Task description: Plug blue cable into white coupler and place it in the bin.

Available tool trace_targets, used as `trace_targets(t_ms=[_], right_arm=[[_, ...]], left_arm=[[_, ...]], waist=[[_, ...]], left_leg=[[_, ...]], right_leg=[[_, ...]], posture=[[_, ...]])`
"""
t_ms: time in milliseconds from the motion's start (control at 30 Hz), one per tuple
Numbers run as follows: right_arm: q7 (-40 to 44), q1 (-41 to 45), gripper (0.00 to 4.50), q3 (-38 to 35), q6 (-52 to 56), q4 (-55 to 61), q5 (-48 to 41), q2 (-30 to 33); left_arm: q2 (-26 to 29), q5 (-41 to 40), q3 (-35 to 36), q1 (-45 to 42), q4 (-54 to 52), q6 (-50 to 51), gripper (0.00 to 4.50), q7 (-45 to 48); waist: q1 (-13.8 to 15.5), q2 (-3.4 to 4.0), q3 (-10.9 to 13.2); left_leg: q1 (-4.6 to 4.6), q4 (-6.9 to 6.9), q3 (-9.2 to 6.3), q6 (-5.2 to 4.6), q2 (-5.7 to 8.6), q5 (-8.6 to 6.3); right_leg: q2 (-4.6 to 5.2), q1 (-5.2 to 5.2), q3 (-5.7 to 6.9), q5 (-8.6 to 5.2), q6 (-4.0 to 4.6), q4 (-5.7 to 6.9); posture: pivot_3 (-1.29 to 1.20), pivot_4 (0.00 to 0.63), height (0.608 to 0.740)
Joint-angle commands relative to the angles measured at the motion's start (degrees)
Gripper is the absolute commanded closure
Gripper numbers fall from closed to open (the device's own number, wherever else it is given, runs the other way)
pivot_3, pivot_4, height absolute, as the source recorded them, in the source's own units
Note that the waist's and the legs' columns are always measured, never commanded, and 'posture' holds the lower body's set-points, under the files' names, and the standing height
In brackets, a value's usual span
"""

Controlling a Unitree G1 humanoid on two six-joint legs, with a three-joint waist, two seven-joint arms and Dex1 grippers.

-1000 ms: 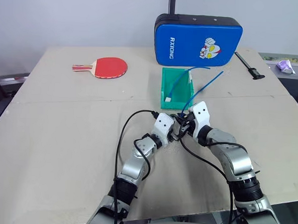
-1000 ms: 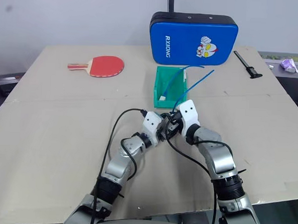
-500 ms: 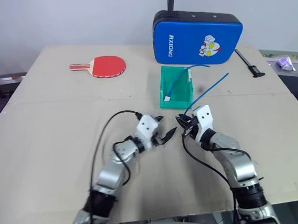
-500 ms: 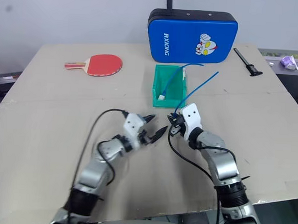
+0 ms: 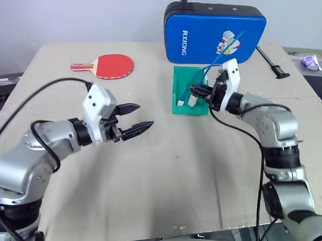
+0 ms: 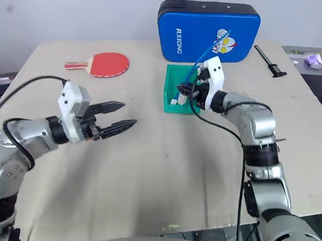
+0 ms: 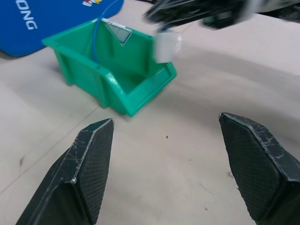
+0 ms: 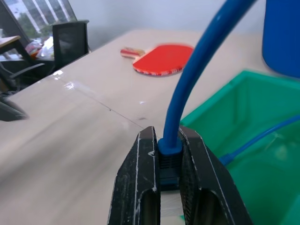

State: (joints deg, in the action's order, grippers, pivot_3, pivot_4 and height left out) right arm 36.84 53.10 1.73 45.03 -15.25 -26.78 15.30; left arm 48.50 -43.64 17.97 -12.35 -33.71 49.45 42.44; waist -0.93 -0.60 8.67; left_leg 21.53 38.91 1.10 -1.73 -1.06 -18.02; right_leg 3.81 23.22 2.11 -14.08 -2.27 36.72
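Worktop [image 5: 164,169]: beige, carries your green bin [image 5: 180,92].
Right pincer [image 5: 196,90]: pinching the blue cable [image 8: 194,79], white coupler [image 7: 165,47] hanging above the bin's front lip.
Left pincer [image 5: 138,119]: spread, empty, well apart.

Silver arms (black cables), white wrists

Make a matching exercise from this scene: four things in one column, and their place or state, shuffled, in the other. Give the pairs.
Things:
1. blue cable
2. left gripper
3. red paddle
4. green bin

Places or states:
A. open, holding nothing
B. on the table in front of the blue case
C. clamped in the right gripper
D. lying flat on the table at the far left

Pairs: 1-C, 2-A, 3-D, 4-B
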Motion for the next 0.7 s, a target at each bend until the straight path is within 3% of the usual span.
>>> trace_targets(t_ms=[33,167,267,467,567,700], right_arm=[[0.6,7.75,4.35,-1.03,-5.99,-13.95,3.29,-1.06],[2.45,13.29,4.35,-0.48,-11.97,-25.34,6.8,-1.82],[4.09,15.11,3.24,-0.67,-18.72,-29.04,9.0,-2.21],[2.33,15.26,0.26,-3.37,-25.28,-28.71,10.53,-0.67],[-0.79,12.49,0.05,-8.49,-19.85,-20.38,6.41,1.25],[2.99,-4.32,0.05,-10.47,-12.44,4.46,1.2,7.61]], left_arm=[[1.98,-5.53,2.97,-2.75,-3.09,3.78,0.85,-1.84],[3.19,-7.77,3.72,-4.57,-3.8,6.01,0.85,-4.58],[2.42,-9.08,3.56,-5.43,-4.28,6.4,0.77,-7.31],[1.0,-9.48,1.8,-6.35,-3.91,6.16,0.77,-10.94],[-0.32,-9.75,1.26,-5.69,-4.17,6.51,0.77,-13.04],[-1.47,-8.26,-0.67,-0.23,-7.23,7.16,0.77,-16.4]], waist=[[-0.06,-0.01,-0.01],[-0.07,-0.03,0.01],[-0.15,-0.05,0.02],[-0.13,-0.05,0.03],[0.1,-0.05,0.04],[0.69,-0.15,-0.04]], left_leg=[[0.18,0.01,0.04,0.01,0.01,0.01],[0.47,-0.02,-0.03,0.12,-0.03,0.07],[0.47,-0.18,0.03,0.12,0.0,0.06],[0.46,-0.18,0.02,0.23,-0.01,0.12],[0.45,-0.14,-0.04,0.33,-0.02,0.18],[0.51,-0.17,-0.34,0.37,-0.05,0.2]], right_leg=[[0.0,0.17,0.0,0.0,0.0,0.03],[-0.04,0.36,0.07,0.0,-0.02,0.06],[-0.02,0.37,0.06,0.0,-0.03,-0.06],[-0.01,0.36,0.09,0.01,-0.05,-0.02],[0.0,0.37,0.1,0.01,-0.05,0.04],[0.03,0.29,0.11,0.01,-0.05,0.02]], posture=[[0.0,0.15,0.74],[0.0,0.15,0.74],[0.0,0.15,0.74],[0.0,0.15,0.74],[0.0,0.15,0.74],[0.0,0.15,0.74]])
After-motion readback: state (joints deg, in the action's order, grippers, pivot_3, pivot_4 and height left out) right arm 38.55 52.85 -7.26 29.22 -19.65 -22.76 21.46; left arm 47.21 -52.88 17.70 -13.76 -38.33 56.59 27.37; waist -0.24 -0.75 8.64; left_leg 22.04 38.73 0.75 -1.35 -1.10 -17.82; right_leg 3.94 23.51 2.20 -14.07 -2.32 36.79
